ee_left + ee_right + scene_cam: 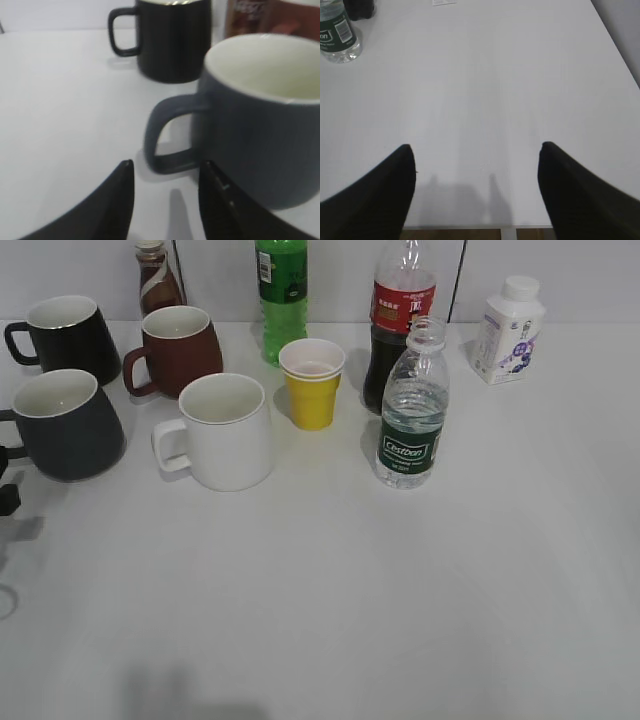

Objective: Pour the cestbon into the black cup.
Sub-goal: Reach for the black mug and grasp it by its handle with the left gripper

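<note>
The cestbon point(413, 410) stands upright and uncapped at the table's middle right, with water in it. Its base shows at the top left of the right wrist view point(337, 35). The black cup point(65, 425), charcoal with a white inside, stands at the left. In the left wrist view it point(260, 130) is close, with its handle turned toward me. My left gripper point(167, 167) is open and empty, its fingertips just short of the handle. My right gripper point(476, 147) is open and empty over the table's near edge, far from the bottle.
A smaller glossy black mug point(65, 335) and a brown mug point(180, 348) stand behind the black cup. A white mug point(225, 430) and a yellow cup point(312, 383) stand in the middle. A green bottle point(281, 290), a cola bottle point(400, 310) and a white bottle point(508, 330) stand at the back.
</note>
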`<state>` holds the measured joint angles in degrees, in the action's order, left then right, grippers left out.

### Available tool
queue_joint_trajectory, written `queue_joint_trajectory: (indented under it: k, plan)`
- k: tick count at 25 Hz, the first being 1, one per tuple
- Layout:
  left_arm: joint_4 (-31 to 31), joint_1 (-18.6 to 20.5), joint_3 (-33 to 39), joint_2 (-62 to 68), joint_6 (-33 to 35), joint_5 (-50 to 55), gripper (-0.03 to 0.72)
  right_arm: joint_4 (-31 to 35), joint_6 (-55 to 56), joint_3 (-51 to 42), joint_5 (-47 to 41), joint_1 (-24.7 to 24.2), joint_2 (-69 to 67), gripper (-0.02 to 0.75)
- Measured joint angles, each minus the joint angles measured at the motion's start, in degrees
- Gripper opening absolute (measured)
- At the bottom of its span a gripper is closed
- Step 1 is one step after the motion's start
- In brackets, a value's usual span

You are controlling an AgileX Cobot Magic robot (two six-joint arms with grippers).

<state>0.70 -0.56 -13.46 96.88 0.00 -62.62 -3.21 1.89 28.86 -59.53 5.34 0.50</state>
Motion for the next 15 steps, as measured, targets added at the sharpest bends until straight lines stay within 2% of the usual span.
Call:
queue_joint_trajectory:
  k: [7,15]
  plan:
    - [2.9,4.3,-1.2,5.0,0.0,-4.5,0.323,0.1,0.0,0.0,0.0,0.0,0.0,0.572]
    - [5.4,4.6,-5.3,6.0,0.0,-2.4,0.323,0.2,0.0,0.0,0.0,0.0,0.0,0.572]
